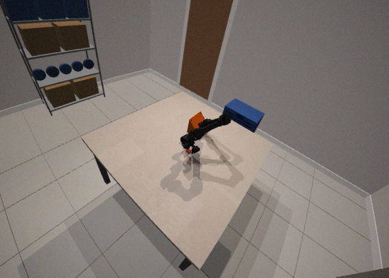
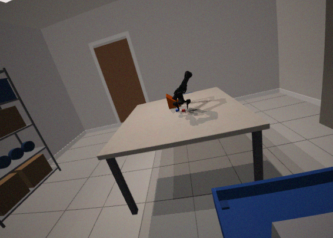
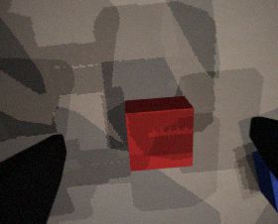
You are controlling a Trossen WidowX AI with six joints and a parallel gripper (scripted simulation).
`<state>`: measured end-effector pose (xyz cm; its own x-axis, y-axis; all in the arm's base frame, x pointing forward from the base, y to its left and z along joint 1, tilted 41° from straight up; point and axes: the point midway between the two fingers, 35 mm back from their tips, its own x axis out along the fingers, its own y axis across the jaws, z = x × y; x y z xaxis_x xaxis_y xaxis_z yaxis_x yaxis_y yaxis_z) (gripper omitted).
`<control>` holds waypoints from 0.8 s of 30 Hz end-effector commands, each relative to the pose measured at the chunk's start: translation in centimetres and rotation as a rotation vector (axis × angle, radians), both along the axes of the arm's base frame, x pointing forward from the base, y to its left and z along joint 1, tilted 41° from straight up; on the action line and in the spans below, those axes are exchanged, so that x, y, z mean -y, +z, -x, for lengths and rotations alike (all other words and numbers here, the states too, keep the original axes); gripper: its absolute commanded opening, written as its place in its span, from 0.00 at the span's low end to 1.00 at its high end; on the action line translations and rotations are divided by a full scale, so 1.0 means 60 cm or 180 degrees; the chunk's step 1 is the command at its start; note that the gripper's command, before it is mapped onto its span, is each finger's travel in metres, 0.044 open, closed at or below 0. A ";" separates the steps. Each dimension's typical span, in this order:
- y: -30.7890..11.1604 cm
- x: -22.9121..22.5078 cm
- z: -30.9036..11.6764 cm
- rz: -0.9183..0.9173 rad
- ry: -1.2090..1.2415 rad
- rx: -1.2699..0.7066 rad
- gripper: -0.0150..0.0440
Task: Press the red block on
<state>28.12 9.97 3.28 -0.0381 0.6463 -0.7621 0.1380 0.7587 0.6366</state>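
Two fingers of gripper point(image 1: 191, 150) point(image 2: 183, 109) point(image 3: 158, 144) spread wide, nothing pinched, red block point(image 1: 188, 151) point(image 2: 183, 110) point(image 3: 161, 140) between them in wrist view. Relative to red block: blue block point(image 2: 177, 110) point(image 3: 266, 174) near, apart; table point(image 1: 144, 168) point(image 2: 165, 132) beneath; orange piece point(image 1: 194, 122) point(image 2: 169, 102) farther off, beside black arm point(image 1: 206, 128) point(image 2: 183, 85).

blue block point(image 2: 177, 110) point(image 3: 265, 175) crowds one fingertip point(image 3: 263, 134)
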 end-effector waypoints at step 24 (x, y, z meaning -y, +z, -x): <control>-0.019 -0.016 0.008 -0.0015 0.0004 -0.0052 0.40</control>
<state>27.75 10.83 2.19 -0.0473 0.6478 -0.7603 0.1422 0.7578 0.6368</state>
